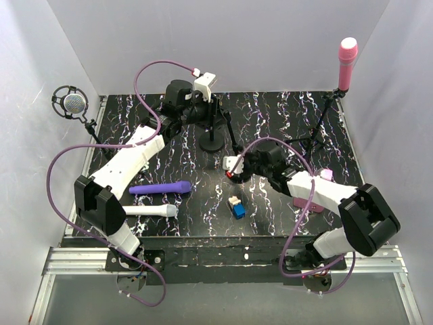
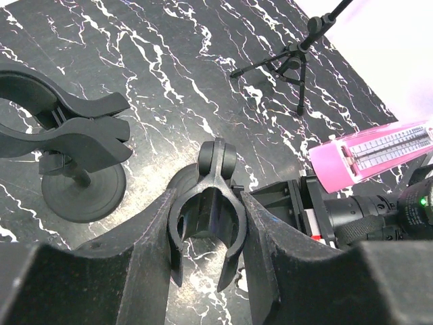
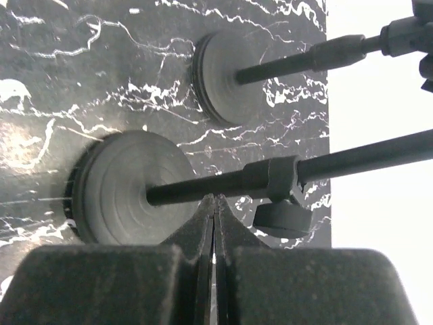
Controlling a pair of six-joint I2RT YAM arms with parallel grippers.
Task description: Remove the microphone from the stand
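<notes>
Matte black left end effector [image 2: 208, 233] around C-shaped plastic clip [image 2: 216, 161]

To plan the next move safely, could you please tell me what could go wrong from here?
1. The left pincer clamps an empty clip; pulling removes nothing and may just tip it over.
2. The right pincer is shut beside a rod, not around it, so it braces nothing.
3. The near base and far base stand close; one tipping could knock the other.
</notes>
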